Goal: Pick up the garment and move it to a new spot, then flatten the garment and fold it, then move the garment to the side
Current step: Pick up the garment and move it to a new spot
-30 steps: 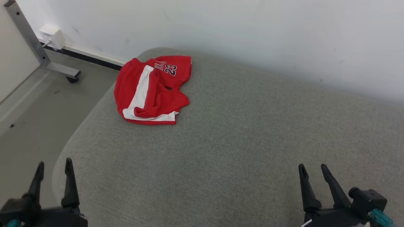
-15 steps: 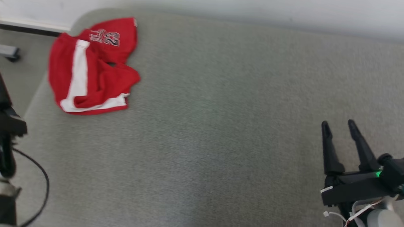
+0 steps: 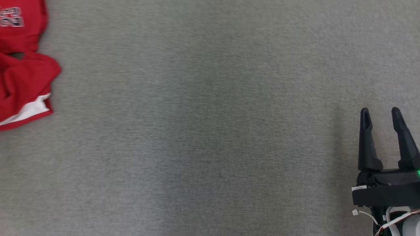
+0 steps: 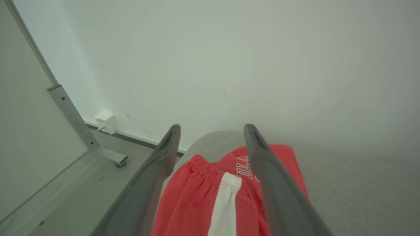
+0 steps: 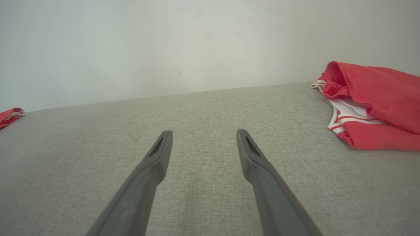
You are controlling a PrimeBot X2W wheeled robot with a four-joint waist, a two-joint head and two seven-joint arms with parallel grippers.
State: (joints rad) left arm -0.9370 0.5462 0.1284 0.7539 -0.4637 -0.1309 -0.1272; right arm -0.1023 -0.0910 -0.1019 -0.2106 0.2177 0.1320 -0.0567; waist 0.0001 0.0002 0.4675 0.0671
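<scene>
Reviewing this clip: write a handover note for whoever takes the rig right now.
Left gripper: open, empty, pointed at the red garment, crumpled near a corner of the gray cushion.
Right gripper: open, empty, over bare cushion.
Another red-and-white cloth lies at the right of the right wrist view.
Done: nothing yet. Left: grasp, move, flatten, fold, set aside.

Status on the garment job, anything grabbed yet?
Done: nothing; the red garment lies crumpled, unheld, on the grey cushion. In hand: left gripper open, aimed at it; right gripper open over bare cushion. Remaining: pick up, move, flatten, fold, set aside.
</scene>
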